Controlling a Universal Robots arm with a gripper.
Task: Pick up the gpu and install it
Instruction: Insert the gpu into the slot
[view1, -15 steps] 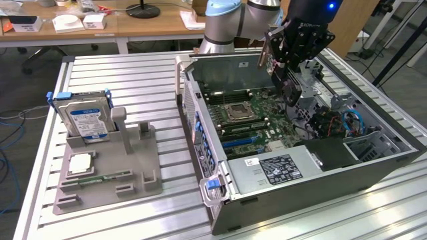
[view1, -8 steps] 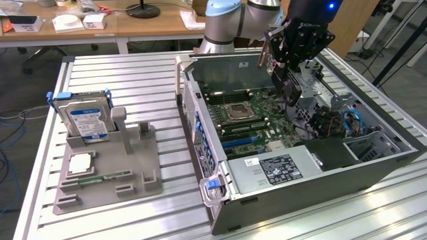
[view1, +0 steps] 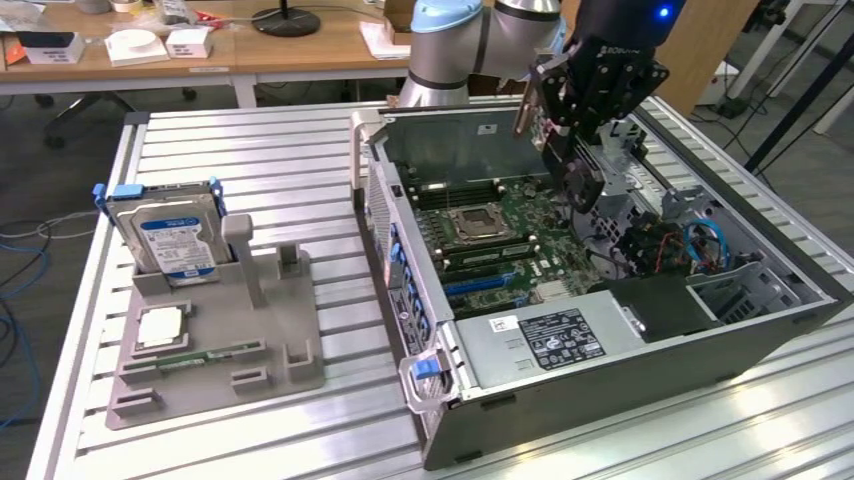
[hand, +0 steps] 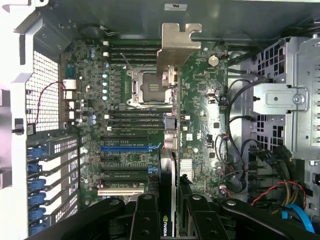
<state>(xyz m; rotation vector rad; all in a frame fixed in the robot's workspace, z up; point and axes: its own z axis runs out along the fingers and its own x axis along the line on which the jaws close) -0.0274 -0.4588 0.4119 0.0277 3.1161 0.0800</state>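
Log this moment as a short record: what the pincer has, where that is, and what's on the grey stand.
pincer: shut on the gpu
gpu: hanging edge-on above the motherboard, not seated
case: lying open, board facing up
grey stand: on the exterior view's left, apart from the case
hard drive: upright in the grey stand

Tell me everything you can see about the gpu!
The gpu is a slim, flat, dark card seen edge-on, with an NVIDIA logo near the gripper's end. A bent metal bracket caps the other end. The gripper clamps it from both sides and holds it on edge. It seems to hang just above the motherboard inside the open case, not yet pushed into a slot.
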